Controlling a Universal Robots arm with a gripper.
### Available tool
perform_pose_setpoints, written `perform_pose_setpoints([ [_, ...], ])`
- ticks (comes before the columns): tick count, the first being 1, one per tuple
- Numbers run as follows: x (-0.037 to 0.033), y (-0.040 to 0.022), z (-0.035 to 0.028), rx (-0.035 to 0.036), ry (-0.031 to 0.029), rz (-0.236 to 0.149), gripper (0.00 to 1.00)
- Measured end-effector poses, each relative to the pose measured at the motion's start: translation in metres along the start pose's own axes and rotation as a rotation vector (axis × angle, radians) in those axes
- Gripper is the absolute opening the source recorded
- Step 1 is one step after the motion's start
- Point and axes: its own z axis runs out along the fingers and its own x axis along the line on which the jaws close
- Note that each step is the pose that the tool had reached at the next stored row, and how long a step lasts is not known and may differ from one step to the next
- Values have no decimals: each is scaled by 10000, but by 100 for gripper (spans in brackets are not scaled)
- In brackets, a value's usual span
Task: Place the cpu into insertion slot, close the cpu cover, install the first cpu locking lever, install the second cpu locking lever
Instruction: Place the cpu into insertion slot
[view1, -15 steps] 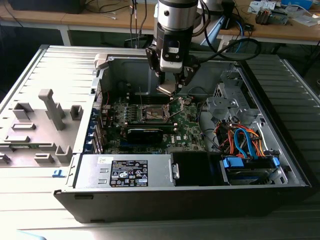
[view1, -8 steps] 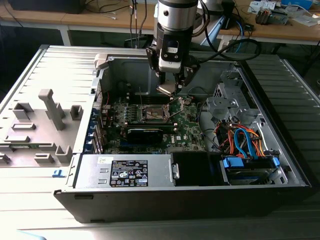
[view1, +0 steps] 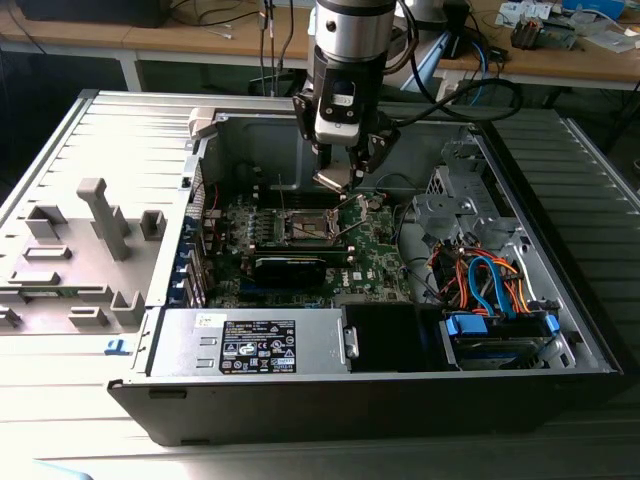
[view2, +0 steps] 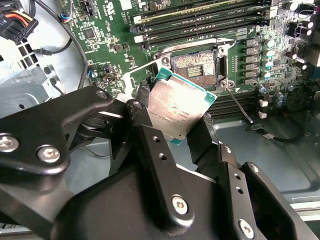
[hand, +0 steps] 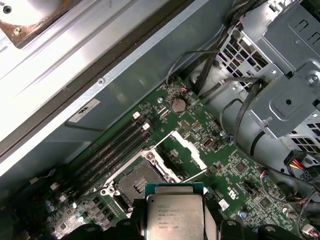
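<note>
- Above the green circuit board (view1: 375, 255) of an open computer case (view1: 560, 250), the arm's claw (view1: 345, 182) hangs just over the middle of the board.
- The claw is clenched on the chip (view2: 176, 111): one black finger (view2: 141, 111) presses one edge and another presses the opposite edge, with the silvery-grey top facing the camera in both wrist views.
- The chip (hand: 175, 217) is tilted in the second wrist view and is up in the air, apart from the board and not seated.
- The socket (view2: 195, 65) lies open near the chip, its dark centre bare inside the shiny rim; it also shows in the first wrist view (hand: 137, 181) and the exterior view (view1: 305, 225).
- The cover plate (hand: 192, 152) stands swung up beside the socket, off the dark centre.
- One thin metal lever (view2: 237, 103) sticks out from the socket's corner, lifted clear of the rim.
- Long black memory slots (hand: 110, 150) run beside the socket.
- A grey power supply box (view1: 250, 345) sits along the case's near wall in the exterior view, with orange and blue cables (view1: 490, 280) towards the exterior view's right.
</note>
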Motion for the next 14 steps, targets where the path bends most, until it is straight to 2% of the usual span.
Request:
perform_pose_setpoints([
  [14,0,0,8,24,-49,483,55],
])
